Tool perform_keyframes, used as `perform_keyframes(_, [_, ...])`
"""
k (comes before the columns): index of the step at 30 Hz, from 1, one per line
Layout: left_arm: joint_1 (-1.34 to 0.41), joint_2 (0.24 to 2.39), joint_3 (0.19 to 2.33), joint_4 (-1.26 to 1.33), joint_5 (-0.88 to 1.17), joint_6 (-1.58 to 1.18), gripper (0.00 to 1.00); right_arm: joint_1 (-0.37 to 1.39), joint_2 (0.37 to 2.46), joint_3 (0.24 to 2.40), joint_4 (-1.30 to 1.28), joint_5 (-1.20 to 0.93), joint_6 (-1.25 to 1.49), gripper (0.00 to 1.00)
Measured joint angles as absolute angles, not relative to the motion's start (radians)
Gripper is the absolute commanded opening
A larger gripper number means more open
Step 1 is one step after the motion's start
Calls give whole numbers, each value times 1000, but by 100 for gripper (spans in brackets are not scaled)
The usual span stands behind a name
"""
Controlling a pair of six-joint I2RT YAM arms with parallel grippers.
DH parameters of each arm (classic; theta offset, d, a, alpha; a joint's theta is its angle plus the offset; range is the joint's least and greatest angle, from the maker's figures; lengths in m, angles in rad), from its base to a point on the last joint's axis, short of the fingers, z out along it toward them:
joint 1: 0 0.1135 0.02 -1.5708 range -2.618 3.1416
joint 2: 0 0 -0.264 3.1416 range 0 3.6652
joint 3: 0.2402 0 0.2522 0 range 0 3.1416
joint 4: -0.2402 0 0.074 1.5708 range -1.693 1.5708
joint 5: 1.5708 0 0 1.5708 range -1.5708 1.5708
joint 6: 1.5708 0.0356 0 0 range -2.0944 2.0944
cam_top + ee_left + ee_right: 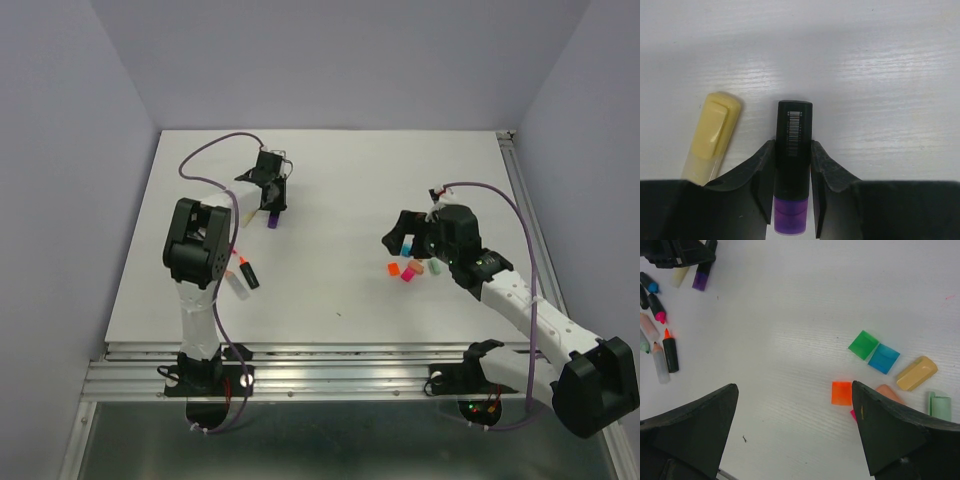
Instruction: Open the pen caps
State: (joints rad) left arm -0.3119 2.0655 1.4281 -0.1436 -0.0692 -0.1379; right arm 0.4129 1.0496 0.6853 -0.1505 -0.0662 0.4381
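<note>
My left gripper (793, 145) is shut on a black pen (794, 127) lying on the table, its purple cap (789, 215) still on, between the fingers. In the top view this gripper (270, 195) is left of centre with the purple cap (272, 222) sticking out. A pale yellow capped pen (715, 132) lies just left. My right gripper (794, 390) is open and empty above the table. Beside its right finger lie loose caps: orange (842, 393), green (863, 344), blue (883, 358), yellow (916, 373), peach (886, 390), mint (939, 405).
Several uncapped pens (670, 352) lie in a group at the left, next to the left arm's upright link (197, 245). The loose caps (405, 270) sit under the right gripper (400, 238). The table's metal front rail (320, 380) runs along the near edge.
</note>
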Motion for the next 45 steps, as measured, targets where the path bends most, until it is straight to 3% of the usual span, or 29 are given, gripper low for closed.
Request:
perform_keyframes(5, [-312, 1951, 1299, -126, -44, -281, 0, 413, 1050, 685, -136, -170, 447, 100])
perform_keyframes(12, [-461, 1546, 1025, -88, -138, -545, 0, 435, 1046, 585, 50, -397, 550, 100])
perform_keyframes(18, [-704, 1348, 913, -56, -281, -831, 0, 669, 1047, 581, 93, -331, 598, 100])
perform_keyframes(30, [-901, 1330, 891, -151, -491, -1156, 0, 896, 1242, 603, 188, -91, 692, 99])
perform_keyframes(37, [-946, 1330, 892, -200, -531, -1271, 0, 944, 1311, 648, 213, 39, 716, 89])
perform_keyframes(45, [-970, 1363, 950, -239, -553, -1301, 0, 958, 1319, 650, 248, 126, 725, 66])
